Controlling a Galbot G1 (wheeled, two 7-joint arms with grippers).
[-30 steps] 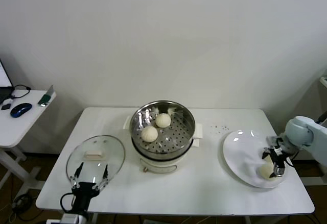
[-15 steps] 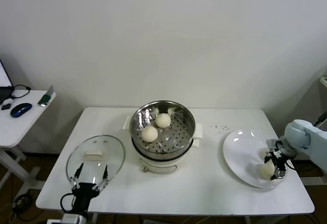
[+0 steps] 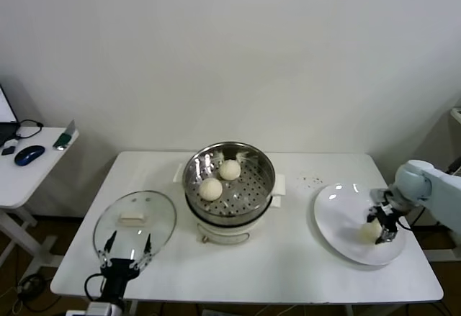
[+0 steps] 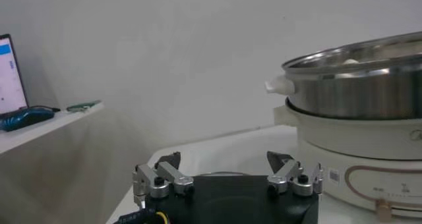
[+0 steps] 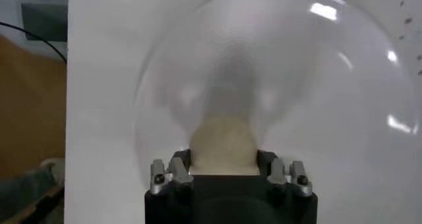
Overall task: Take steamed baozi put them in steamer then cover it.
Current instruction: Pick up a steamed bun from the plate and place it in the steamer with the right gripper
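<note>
Plain white wall (image 3: 230,57) behind, evenly lit, no visible seams. White rectangular table (image 3: 288,265) set against it, brownish floor (image 3: 29,258) showing past its left edge. Smaller white side desk (image 3: 21,175) at far left carries a blue mouse (image 3: 29,155), a black cable (image 3: 29,125) and a screen's edge (image 3: 6,107).

On the white table (image 3: 288,258) we see the steamer (image 3: 229,186) near the middle toward the back edge, open, with two buns (image 3: 220,179) on its perforated tray. The glass lid (image 3: 135,220) lies flat near the front left corner, and our left gripper (image 3: 128,245) hangs at the front edge just beside it, fingers spread. Near the right edge sits a white plate (image 3: 338,215), where our right gripper (image 3: 379,224) is clamped on a third bun (image 3: 370,229).
</note>
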